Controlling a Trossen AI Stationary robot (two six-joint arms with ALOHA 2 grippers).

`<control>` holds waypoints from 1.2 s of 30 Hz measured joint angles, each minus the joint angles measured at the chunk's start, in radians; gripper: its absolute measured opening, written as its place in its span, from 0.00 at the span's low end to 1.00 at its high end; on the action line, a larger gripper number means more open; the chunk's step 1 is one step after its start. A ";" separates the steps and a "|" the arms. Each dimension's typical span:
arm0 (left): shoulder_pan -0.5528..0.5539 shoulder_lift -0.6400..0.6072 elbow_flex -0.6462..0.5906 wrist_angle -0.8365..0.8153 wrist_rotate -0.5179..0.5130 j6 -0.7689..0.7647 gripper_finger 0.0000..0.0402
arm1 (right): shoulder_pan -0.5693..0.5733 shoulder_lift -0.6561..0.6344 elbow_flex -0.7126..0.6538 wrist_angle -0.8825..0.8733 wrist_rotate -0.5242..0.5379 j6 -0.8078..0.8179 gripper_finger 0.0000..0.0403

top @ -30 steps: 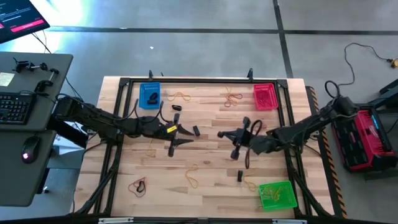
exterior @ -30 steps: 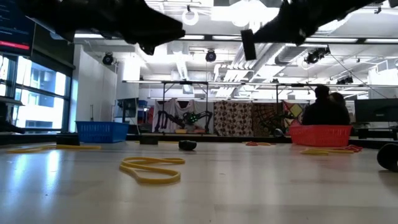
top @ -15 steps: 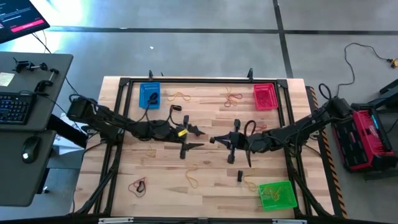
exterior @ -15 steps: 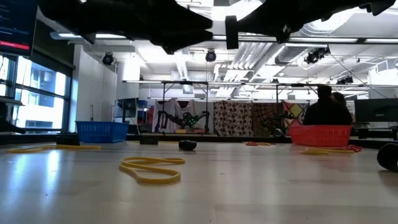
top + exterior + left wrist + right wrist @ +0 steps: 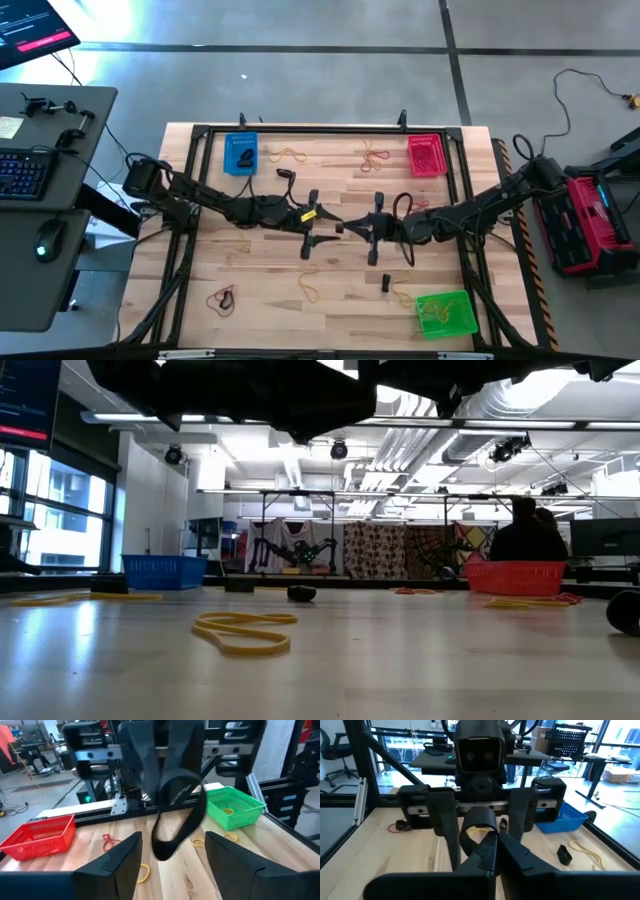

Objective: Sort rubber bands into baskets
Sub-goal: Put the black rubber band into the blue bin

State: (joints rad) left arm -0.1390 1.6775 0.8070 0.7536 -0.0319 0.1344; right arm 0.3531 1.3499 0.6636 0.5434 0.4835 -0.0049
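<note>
From above I have both arms stretched toward table centre, left gripper (image 5: pixel 318 228) and right gripper (image 5: pixel 355 228) tip to tip. In the low view a yellow band (image 5: pixel 243 631) lies flat on the table (image 5: pixel 420 660), long axis across, under both arms. My left wrist view shows fingers (image 5: pixel 112 865) spread apart, a black rubber band (image 5: pixel 176 815) hanging beyond them; green basket (image 5: pixel 234 807) and red basket (image 5: pixel 41 834) flank it. Right wrist view: fingers pressed together on that band, blue basket (image 5: pixel 565 818) beyond.
</note>
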 joint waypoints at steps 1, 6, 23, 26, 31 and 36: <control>-0.001 0.000 0.002 0.000 0.001 0.000 0.49 | 0.000 0.000 0.000 0.000 0.000 0.002 0.00; -0.001 -0.006 0.003 0.002 -0.003 0.001 0.34 | 0.000 0.000 0.000 0.000 -0.004 0.004 0.00; -0.002 -0.006 0.003 0.004 -0.006 0.071 0.01 | 0.000 -0.001 0.000 0.000 0.028 0.005 0.01; -0.002 -0.006 0.003 -0.001 -0.006 0.078 0.00 | 0.000 -0.001 0.000 0.000 0.044 -0.001 0.07; -0.002 -0.006 0.003 -0.003 -0.006 0.079 0.00 | 0.000 -0.001 0.003 0.002 0.102 -0.003 0.24; -0.002 -0.045 0.002 -0.073 -0.056 0.101 0.00 | 0.006 -0.005 0.003 0.000 0.171 -0.004 0.35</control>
State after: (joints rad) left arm -0.1413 1.6326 0.8085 0.6805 -0.0879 0.2357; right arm 0.3591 1.3450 0.6662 0.5438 0.6549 -0.0089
